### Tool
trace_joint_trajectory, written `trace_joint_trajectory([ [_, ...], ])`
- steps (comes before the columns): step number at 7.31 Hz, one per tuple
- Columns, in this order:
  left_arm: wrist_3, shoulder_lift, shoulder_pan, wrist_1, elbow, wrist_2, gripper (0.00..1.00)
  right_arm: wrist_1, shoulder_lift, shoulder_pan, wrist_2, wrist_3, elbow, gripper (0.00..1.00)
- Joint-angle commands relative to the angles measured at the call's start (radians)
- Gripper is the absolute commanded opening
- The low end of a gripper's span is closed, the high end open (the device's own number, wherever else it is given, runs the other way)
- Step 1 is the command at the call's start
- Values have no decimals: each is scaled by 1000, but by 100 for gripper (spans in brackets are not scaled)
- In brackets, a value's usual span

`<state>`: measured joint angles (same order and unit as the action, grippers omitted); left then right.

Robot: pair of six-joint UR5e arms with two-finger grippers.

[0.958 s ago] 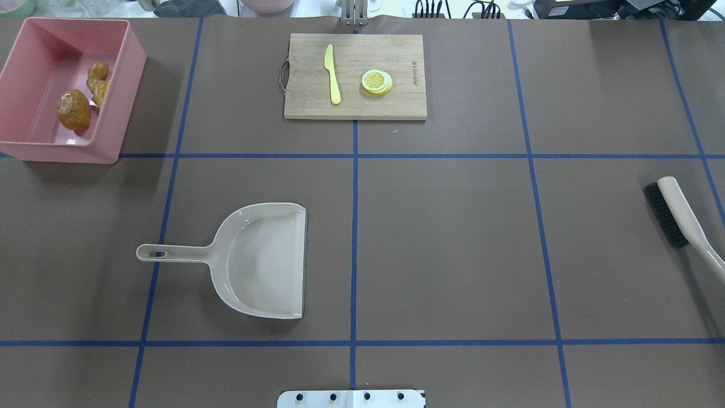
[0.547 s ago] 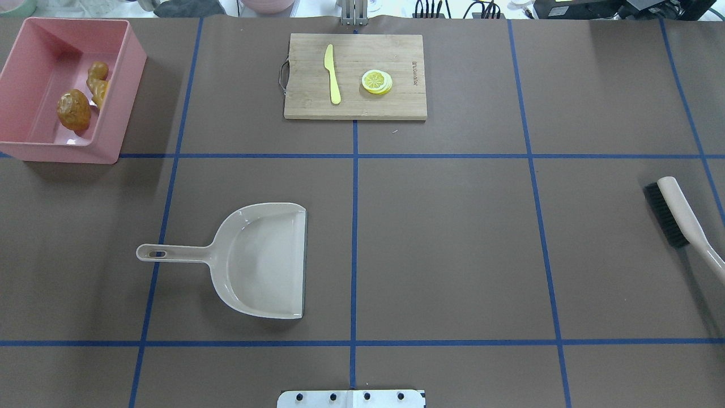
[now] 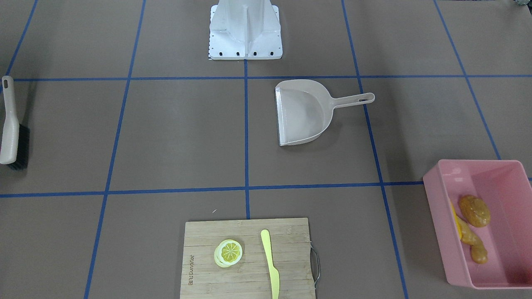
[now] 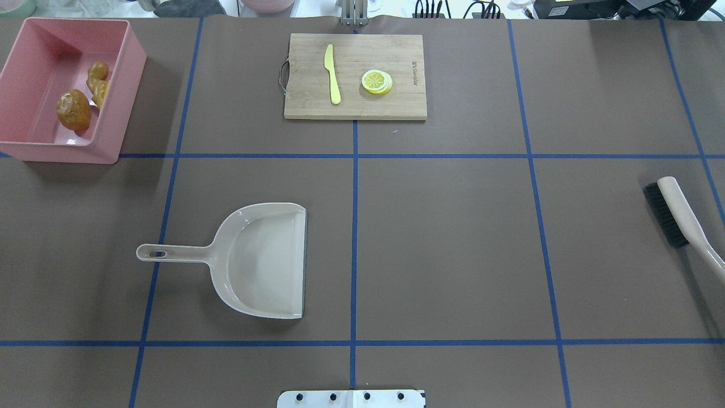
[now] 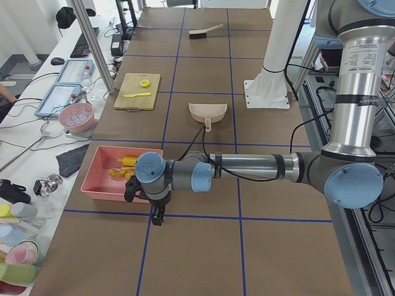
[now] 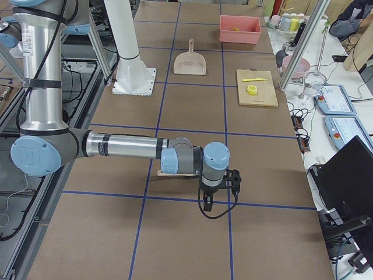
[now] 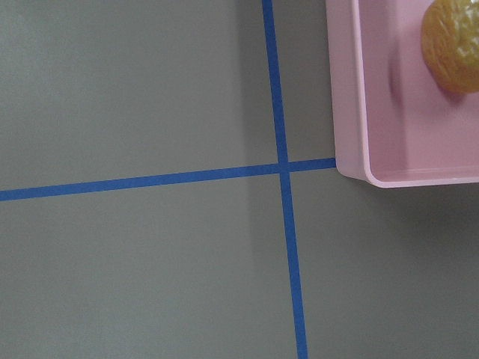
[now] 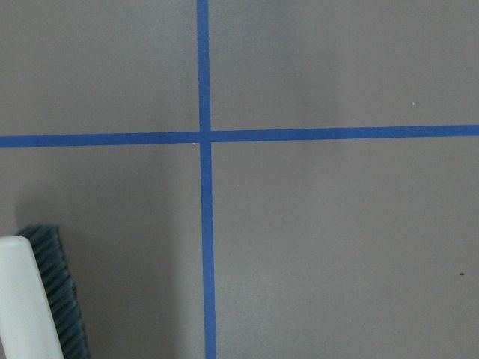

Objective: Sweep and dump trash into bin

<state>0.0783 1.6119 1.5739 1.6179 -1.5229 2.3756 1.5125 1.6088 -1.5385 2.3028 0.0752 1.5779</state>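
Observation:
The pink bin (image 4: 122,113) stands at the table's far left corner and holds the trash. Inside lie a brown potato lump (image 4: 73,109) and a tan ginger root (image 4: 98,85). A yellow corn cob (image 3: 457,224) peeks out against the bin's wall (image 3: 440,232). My left gripper (image 5: 157,216) hangs over bare table just outside the bin's near corner (image 7: 348,90). My right gripper (image 6: 235,182) hovers near the brush (image 8: 34,299) at the table's right end. Both show only in the side views, so I cannot tell whether they are open or shut.
The beige dustpan (image 4: 263,260) lies flat left of centre, handle pointing left. The brush (image 4: 677,212) lies at the right edge. At the far middle, a wooden cutting board (image 4: 396,102) carries a plastic knife (image 4: 332,73) and a lemon slice (image 4: 376,81).

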Motion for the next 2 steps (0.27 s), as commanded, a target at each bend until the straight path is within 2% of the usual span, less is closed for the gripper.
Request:
trace_joint_trajectory([
  [1, 0, -1, 1, -4, -8, 1, 98, 0, -1, 0, 3, 0, -1, 100],
  [2, 0, -9, 2, -6, -17, 5, 98, 0, -1, 0, 4, 0, -1, 100],
])
